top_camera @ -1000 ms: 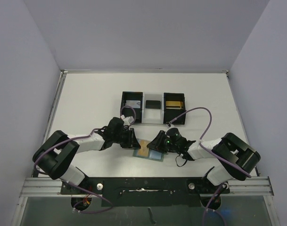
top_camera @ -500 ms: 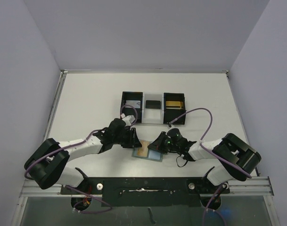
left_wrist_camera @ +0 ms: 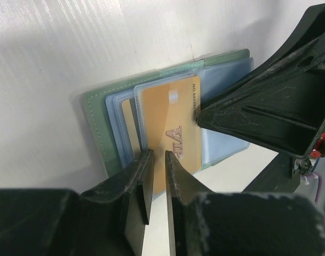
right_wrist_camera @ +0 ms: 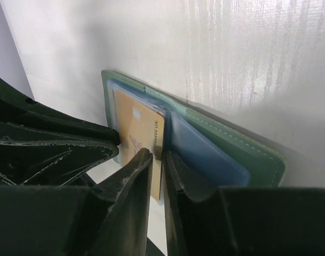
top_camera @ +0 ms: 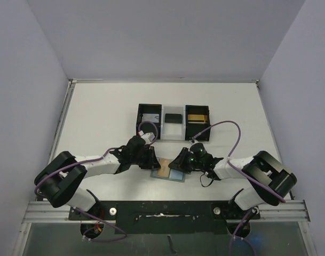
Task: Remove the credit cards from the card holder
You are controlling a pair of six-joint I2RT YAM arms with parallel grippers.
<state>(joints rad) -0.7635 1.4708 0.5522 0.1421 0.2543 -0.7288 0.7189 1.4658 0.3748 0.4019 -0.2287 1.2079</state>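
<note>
The card holder [top_camera: 175, 174] lies open and flat on the table near the front edge, grey-green outside [left_wrist_camera: 95, 122] with pale blue pockets [right_wrist_camera: 205, 154]. A gold card [left_wrist_camera: 170, 128] marked VIP sticks partly out of the left pocket. My left gripper [top_camera: 151, 160] is at the holder's left edge, its jaws [left_wrist_camera: 158, 153] a narrow slit apart over the card's near end, nothing clamped. My right gripper [top_camera: 179, 162] comes from the right. Its jaws [right_wrist_camera: 158, 154] are almost shut with the gold card [right_wrist_camera: 138, 128] running into the slit. One fingertip [left_wrist_camera: 200, 114] touches the card's edge.
A black-and-clear three-compartment tray [top_camera: 140, 121] stands behind the grippers, holding a pale card [top_camera: 150, 118], a dark item [top_camera: 174, 118] and a gold item [top_camera: 196, 117]. Purple cables loop over both arms. Grey walls close the table on three sides.
The left arm's elbow swung out towards the front and came part of the way back. Both grippers stayed at the card holder, and the left jaws narrowed.
</note>
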